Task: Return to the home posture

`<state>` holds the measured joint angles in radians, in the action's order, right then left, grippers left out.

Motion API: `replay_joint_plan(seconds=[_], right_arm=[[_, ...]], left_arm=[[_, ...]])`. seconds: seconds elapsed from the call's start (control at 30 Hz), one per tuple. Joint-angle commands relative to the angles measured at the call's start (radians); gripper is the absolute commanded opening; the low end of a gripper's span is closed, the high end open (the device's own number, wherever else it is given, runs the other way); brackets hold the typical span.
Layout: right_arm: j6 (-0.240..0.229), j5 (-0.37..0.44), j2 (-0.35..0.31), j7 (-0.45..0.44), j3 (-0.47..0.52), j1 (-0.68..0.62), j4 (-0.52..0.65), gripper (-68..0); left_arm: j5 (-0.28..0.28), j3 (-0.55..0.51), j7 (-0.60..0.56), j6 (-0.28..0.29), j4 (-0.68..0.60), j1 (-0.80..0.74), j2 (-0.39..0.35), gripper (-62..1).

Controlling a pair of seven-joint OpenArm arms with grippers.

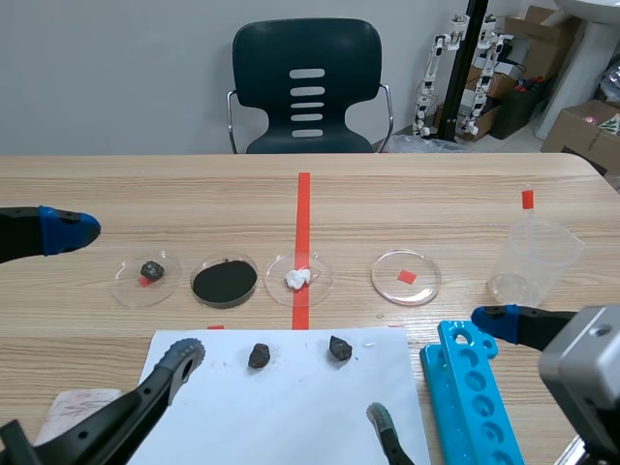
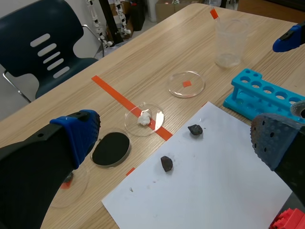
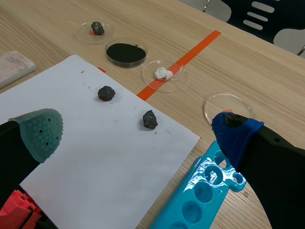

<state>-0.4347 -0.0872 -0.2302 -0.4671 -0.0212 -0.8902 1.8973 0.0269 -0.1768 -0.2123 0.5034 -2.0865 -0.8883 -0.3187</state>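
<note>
Above the near edge of the table (image 1: 194, 194), the left gripper (image 1: 124, 293) and the right gripper (image 1: 432, 366) are being held with fingers wide apart, nothing being gripped.

Scene view: the left gripper is being held low at the near left, one finger by the corner of the white sheet (image 1: 291, 417) and the other out beside the row of four petri dishes (image 1: 417, 286); the right gripper is being held low at the near right, straddling the end of the blue tube rack (image 1: 475, 407), with the beaker (image 1: 531, 262) beyond it. Left wrist view: two dark lumps (image 2: 167, 163) are being framed between the spread fingers, on the sheet ahead of the gripper. Right wrist view: the sheet and lumps are being seen ahead between the parted fingers, with the rack lying just beside the blue-padded one.
</note>
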Motion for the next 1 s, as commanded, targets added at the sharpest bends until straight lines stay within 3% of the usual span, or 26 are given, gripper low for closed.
replay_joint_plan(seconds=[0.0, 0.13, 0.23, 0.6, 0.73, 0.97], right_arm=[[0.000, 0.008, -0.011, -0.018, 0.010, 0.007, 0.010, 0.4], [0.000, 0.008, -0.011, -0.018, 0.010, 0.007, 0.010, 0.4], [0.000, 0.008, -0.011, -0.018, 0.010, 0.007, 0.010, 0.4], [0.000, 0.008, -0.011, -0.018, 0.010, 0.007, 0.009, 0.4], [0.000, 0.008, -0.011, -0.018, 0.010, 0.007, 0.009, 0.4], [0.000, 0.008, -0.011, -0.019, 0.010, 0.007, 0.009, 0.4]], left_arm=[[0.014, 0.008, -0.004, 0.009, -0.005, -0.015, 0.005, 1.4], [0.018, 0.009, 0.003, 0.009, -0.004, -0.015, 0.005, 1.4], [0.067, 0.010, 0.003, 0.009, 0.011, -0.014, 0.005, 1.4], [0.067, 0.010, 0.000, 0.008, 0.025, -0.014, 0.005, 1.4], [0.120, 0.014, 0.000, 0.009, 0.025, -0.014, 0.005, 1.4], [0.119, 0.014, 0.001, 0.009, 0.025, -0.014, 0.005, 1.4]])
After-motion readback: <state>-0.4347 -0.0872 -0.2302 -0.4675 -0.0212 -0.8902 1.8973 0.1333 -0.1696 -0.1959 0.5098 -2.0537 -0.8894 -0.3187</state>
